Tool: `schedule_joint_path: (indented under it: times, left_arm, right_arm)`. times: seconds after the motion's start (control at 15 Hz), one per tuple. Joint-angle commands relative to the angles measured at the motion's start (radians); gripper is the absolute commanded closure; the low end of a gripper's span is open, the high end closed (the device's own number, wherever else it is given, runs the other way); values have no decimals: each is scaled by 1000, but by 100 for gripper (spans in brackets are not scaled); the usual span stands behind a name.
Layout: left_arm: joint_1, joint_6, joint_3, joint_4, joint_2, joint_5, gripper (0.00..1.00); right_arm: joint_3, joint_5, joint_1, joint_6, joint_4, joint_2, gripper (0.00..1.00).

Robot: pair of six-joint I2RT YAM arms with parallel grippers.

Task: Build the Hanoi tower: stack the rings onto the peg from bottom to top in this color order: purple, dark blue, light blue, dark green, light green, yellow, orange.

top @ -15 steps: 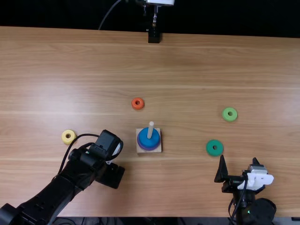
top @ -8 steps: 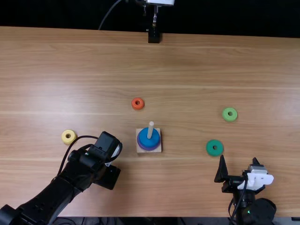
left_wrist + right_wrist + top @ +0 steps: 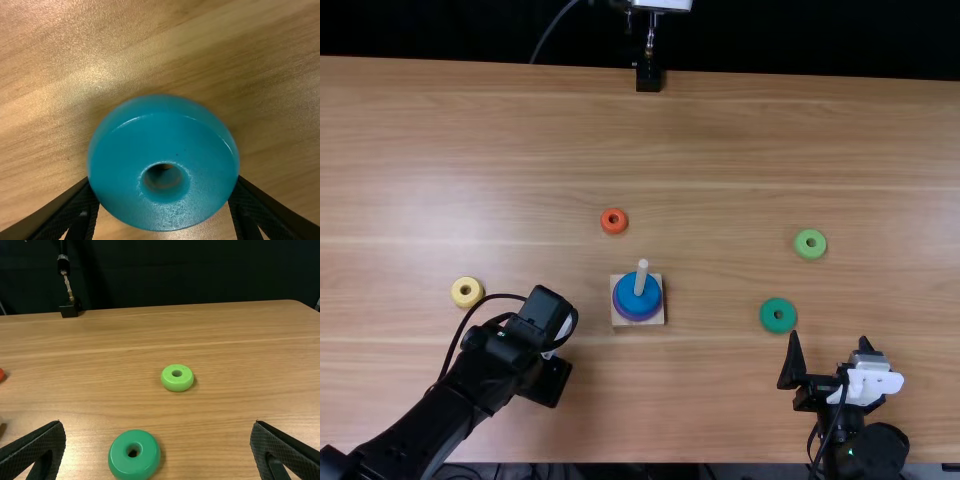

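Purple ring (image 3: 638, 318) supports dark blue ring (image 3: 631, 301); left end effector (image 3: 163, 185) pinches light blue ring (image 3: 120, 165); right end effector (image 3: 157, 425) is spread; four others (image 3: 779, 304) remain.

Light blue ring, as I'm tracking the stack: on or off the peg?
Off: the left gripper holds the light blue ring between its fingers.

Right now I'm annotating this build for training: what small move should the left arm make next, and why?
Probably carry the light blue ring over to the peg, ready for lowering. The left gripper has it between its fingers, and the purple ring and the dark blue ring sit on the peg, so light blue comes next.
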Motion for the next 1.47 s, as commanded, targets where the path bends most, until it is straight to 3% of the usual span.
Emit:
schedule_joint_path:
  times: [0.0,0.27,0.73,1.07,1.4]
  left_arm:
    - [9,2,3,-12,-38,-7,100]
    - [10,-4,121,-63,-78,-9,100]
    - [13,-4,476,-327,-64,-4,100]
    - [9,-4,796,-542,70,4,100]
    - [-5,-2,1045,-645,215,7,100]
  right_arm:
    - [-62,-3,-9,-5,-70,-13,0]
    - [-62,-3,-9,-5,-70,-13,0]
    - [-62,-3,-9,-5,-70,-13,0]
    - [-62,-3,-9,-5,-70,-13,0]
    - [-62,-3,-9,-5,-70,-13,0]
